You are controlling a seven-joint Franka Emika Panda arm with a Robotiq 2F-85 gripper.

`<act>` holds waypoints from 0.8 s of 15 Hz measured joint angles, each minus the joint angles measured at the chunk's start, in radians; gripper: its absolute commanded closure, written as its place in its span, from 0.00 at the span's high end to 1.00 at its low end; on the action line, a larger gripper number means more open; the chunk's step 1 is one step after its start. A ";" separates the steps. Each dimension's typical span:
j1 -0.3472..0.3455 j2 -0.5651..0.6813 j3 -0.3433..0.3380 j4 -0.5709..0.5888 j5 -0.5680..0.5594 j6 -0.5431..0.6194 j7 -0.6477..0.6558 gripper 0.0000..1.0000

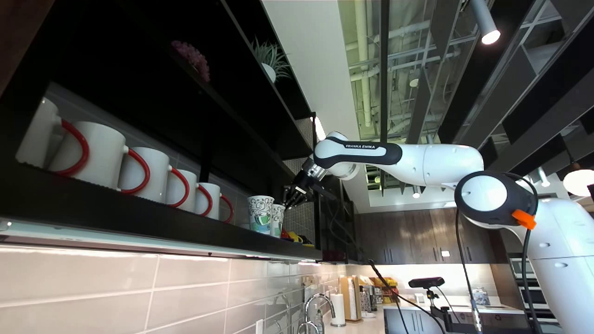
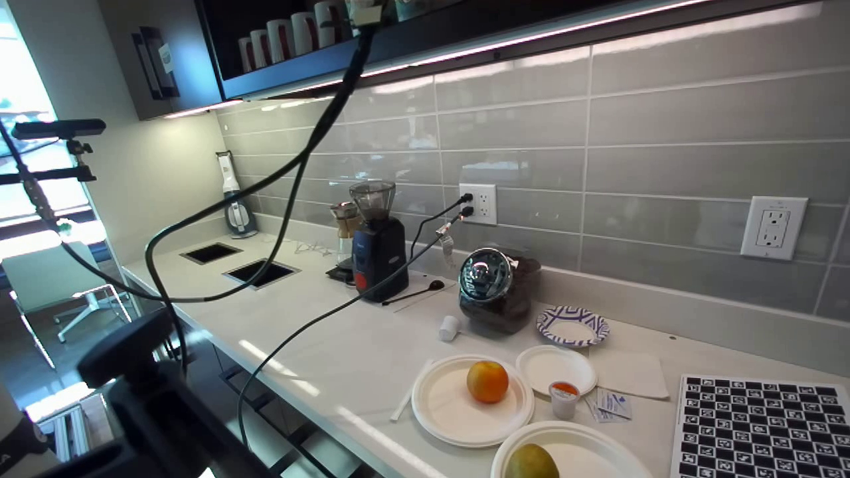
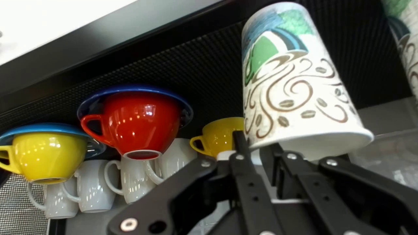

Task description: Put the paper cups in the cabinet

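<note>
Two paper cups with brown swirls and green-teal print stand side by side on the shelf of the long black cabinet (image 1: 139, 215), a nearer cup (image 1: 260, 214) and a farther cup (image 1: 277, 221). My gripper (image 1: 289, 199) is beside the farther cup. In the wrist view, which is upside down, my gripper (image 3: 256, 143) has one finger outside a paper cup (image 3: 290, 78) at its rim. The other finger passes behind the wall into the cup and its tip is hidden. A gap shows between the fingers. The other paper cup (image 3: 405, 42) is cut off at the right edge.
White mugs with red handles (image 1: 95, 153) line the same shelf. A red cup (image 3: 138, 124), yellow cups (image 3: 49, 156) on saucers and white mugs (image 3: 96, 186) crowd beside my gripper. An upper shelf hangs above. Plates (image 2: 471, 398) lie on the counter.
</note>
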 measured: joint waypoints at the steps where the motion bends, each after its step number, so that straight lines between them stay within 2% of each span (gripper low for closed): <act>1: 0.000 0.003 0.000 0.005 0.000 0.000 0.000 0.56; 7: 0.001 -0.001 0.000 0.028 0.000 0.002 0.000 0.97; 12: 0.006 -0.046 0.005 0.015 -0.005 0.011 0.000 1.00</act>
